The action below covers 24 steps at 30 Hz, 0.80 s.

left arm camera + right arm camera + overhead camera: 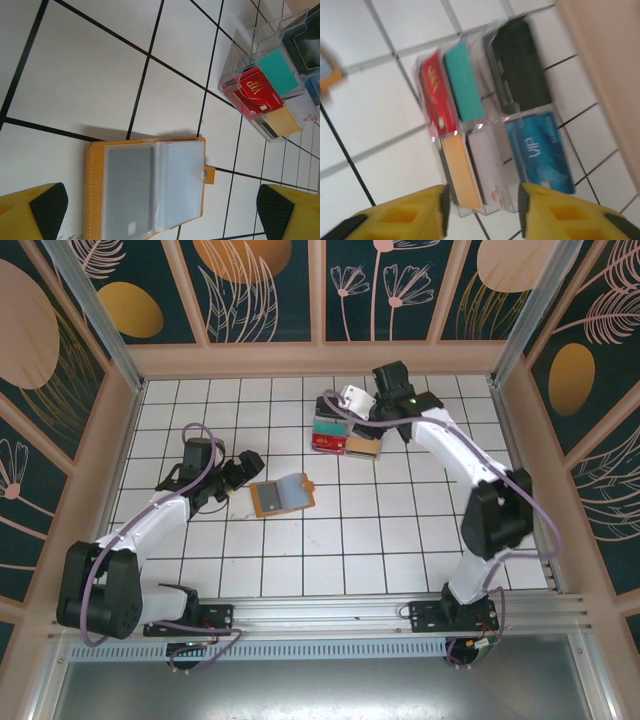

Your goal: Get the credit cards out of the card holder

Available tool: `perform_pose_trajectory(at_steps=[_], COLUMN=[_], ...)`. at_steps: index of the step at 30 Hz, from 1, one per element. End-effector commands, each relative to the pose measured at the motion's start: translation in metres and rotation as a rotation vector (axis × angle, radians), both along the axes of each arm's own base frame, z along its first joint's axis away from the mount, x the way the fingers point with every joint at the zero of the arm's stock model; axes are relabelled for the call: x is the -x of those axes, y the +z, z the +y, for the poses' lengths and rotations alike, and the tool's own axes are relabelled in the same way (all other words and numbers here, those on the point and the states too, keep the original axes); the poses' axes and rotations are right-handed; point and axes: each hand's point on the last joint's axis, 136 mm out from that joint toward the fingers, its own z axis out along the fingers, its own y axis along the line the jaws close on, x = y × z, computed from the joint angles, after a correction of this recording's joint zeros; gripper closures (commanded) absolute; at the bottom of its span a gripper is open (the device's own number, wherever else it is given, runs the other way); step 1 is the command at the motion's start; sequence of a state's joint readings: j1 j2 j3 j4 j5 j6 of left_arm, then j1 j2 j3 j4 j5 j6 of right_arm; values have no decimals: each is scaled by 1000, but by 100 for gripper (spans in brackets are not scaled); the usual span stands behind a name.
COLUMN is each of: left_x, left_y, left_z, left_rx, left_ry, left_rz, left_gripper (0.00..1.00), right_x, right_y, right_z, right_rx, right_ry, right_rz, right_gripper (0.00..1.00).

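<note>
On the left of the tiled table (400, 540), the left gripper (162, 209) hangs some way up by the far left corner of the holder (145, 190), its jaws spread as wide as they go and gripping nothing. The tan-orange holder lies flat and open near the middle of the table, clear sleeves turned upward and snap tab pointing toward the tray (242, 50). One sleeve shows a grey panel with a small pale mark at its lower edge; whether that is a last card or only the lining cannot be told. To the right and further back, well apart from the holder, the clear compartmented tray holds the cards (437, 97) sorted by colour: red and teal side by side with black beside them, then gold, white and blue in the nearer row as the right wrist camera sees it. Above that nearer row the right gripper (481, 202) hovers with its yellow fingers (555, 215) parted and nothing between them, the white card lying in its compartment directly below the gap. By the look of it the job is close to its end: the cards sit in the tray, the sleeves look largely bare, and what is left is to check the holder for any card inside and pull it out
</note>
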<state>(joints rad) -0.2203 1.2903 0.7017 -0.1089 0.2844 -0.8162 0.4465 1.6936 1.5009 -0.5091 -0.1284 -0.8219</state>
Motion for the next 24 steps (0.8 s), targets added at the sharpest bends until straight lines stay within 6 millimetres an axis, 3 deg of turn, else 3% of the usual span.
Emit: perform_pose_trajectory(at_steps=[1, 3, 5, 12, 17, 20, 24], left_x=[4, 6, 9, 15, 19, 20, 22], left_y=[1, 0, 0, -4, -6, -7, -9], left_z=[11, 13, 15, 20, 26, 30, 32], left_rx=[-17, -21, -27, -44, -41, -44, -48], left_ry=[46, 53, 60, 79, 123, 149, 159], left_rz=[-10, -12, -15, -11, 2, 1, 8], left_gripper=[1, 1, 1, 1, 1, 1, 1], right_x=[4, 9, 12, 42, 64, 80, 98], right_y=[49, 57, 52, 4, -36, -55, -83], right_z=[27, 29, 25, 46, 83, 111, 149], right_rx=[-301, -423, -497, -593, -611, -590, -533], right_ry=[-100, -221, -346, -534, -534, -514, -477], right_rz=[-98, -88, -24, 168, 312, 368, 453], right_gripper=[54, 48, 46, 46, 40, 29, 28])
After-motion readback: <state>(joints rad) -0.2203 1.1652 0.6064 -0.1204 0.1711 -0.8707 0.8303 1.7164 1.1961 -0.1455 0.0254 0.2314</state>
